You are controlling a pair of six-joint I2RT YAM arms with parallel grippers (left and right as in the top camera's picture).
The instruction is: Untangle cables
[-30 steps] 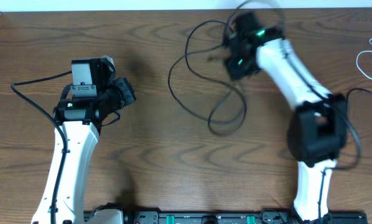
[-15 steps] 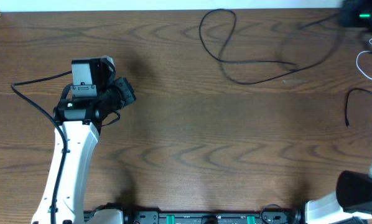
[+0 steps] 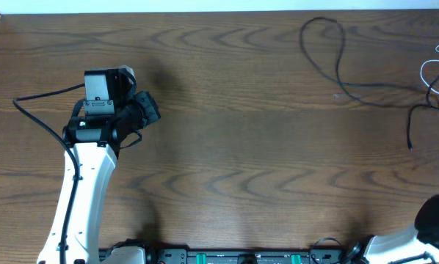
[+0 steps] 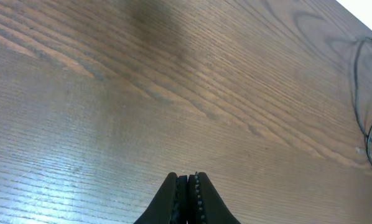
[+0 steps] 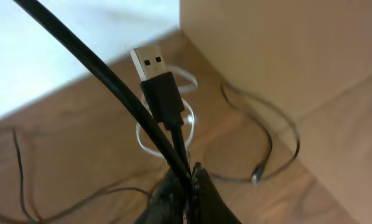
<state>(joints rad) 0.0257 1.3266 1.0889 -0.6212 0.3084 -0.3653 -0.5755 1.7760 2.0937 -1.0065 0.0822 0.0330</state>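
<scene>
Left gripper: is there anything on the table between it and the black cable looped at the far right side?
Nothing visible. Between the left gripper and the black cable there is only the wooden table; the cable lies far to its right.

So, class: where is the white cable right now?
Overhead, the white cable lies at the table's far right edge, just beside a black cable's loose end.

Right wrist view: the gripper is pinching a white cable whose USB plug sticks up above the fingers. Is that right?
Not quite. The cable pinched in the right gripper is black, not white. It is a black USB cable, and its plug does stick up above the fingers, as the right wrist view shows. The white cable is a separate one, lying coiled behind it.
</scene>
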